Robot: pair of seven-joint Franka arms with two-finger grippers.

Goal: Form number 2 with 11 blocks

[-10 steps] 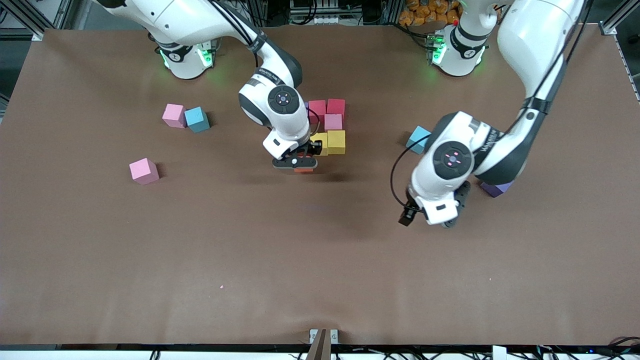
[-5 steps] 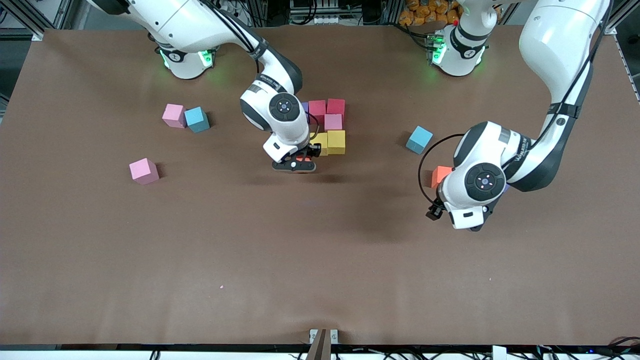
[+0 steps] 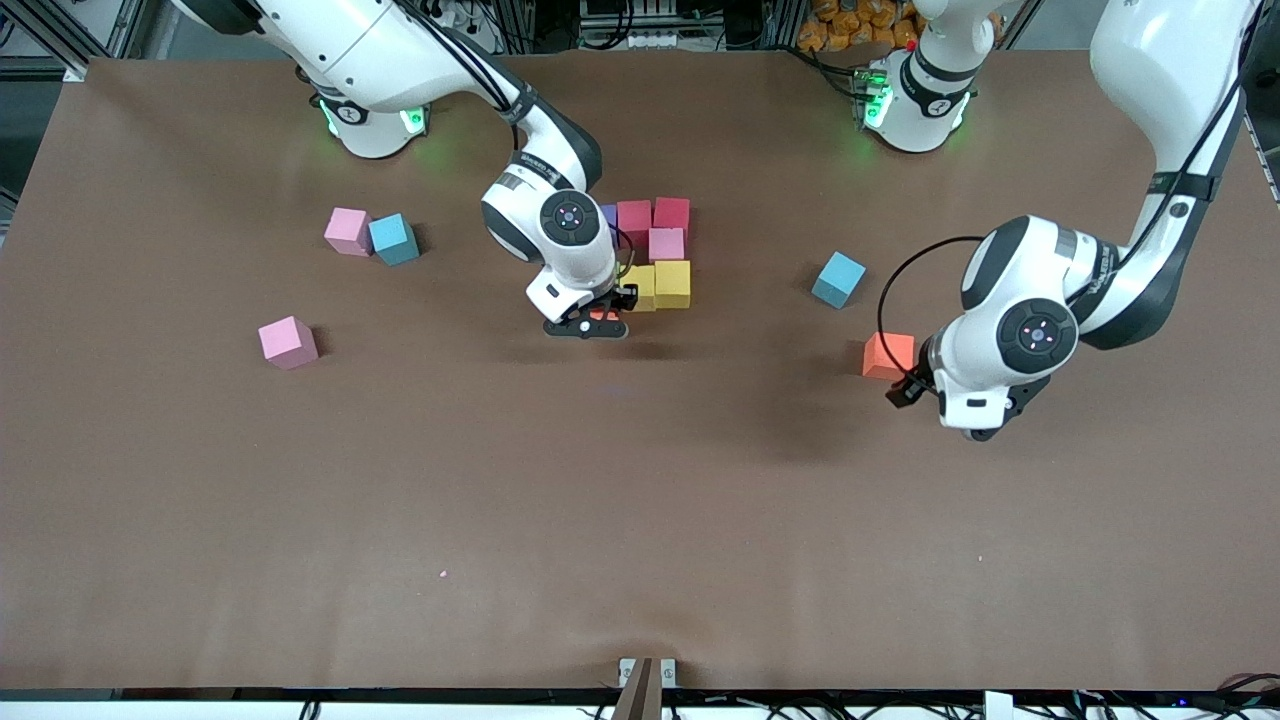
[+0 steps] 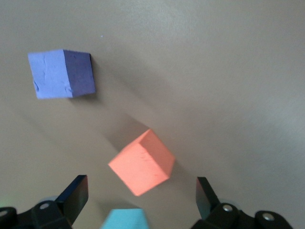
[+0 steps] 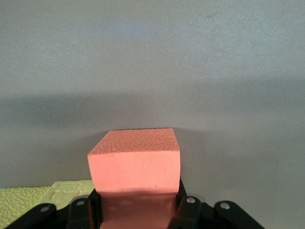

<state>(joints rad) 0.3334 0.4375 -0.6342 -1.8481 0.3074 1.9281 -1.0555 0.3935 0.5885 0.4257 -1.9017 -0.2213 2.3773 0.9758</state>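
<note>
The number 2 stands as a tight cluster mid-table: a purple block (image 3: 609, 213), two red blocks (image 3: 634, 217) (image 3: 672, 213), a pink block (image 3: 666, 243) and two yellow blocks (image 3: 640, 285) (image 3: 673, 283). My right gripper (image 3: 592, 326) (image 5: 137, 206) is shut on an orange block (image 3: 601, 317) (image 5: 136, 164), low over the table right beside the yellow block (image 5: 28, 205). My left gripper (image 3: 985, 428) (image 4: 141, 200) hangs open with nothing in it over a second orange block (image 3: 888, 355) (image 4: 142, 162). Another purple block (image 4: 61, 74) lies close by; in the front view that arm hides it.
A light-blue cube (image 3: 838, 279) (image 4: 125, 219) lies near the loose orange block, farther from the front camera. Toward the right arm's end sit a pink block (image 3: 348, 231) touching another light-blue cube (image 3: 394, 238), and a lone pink block (image 3: 288, 342).
The left arm has swung toward its own end of the table, uncovering the loose orange block. The right gripper has edged its orange block closer to the yellow blocks.
</note>
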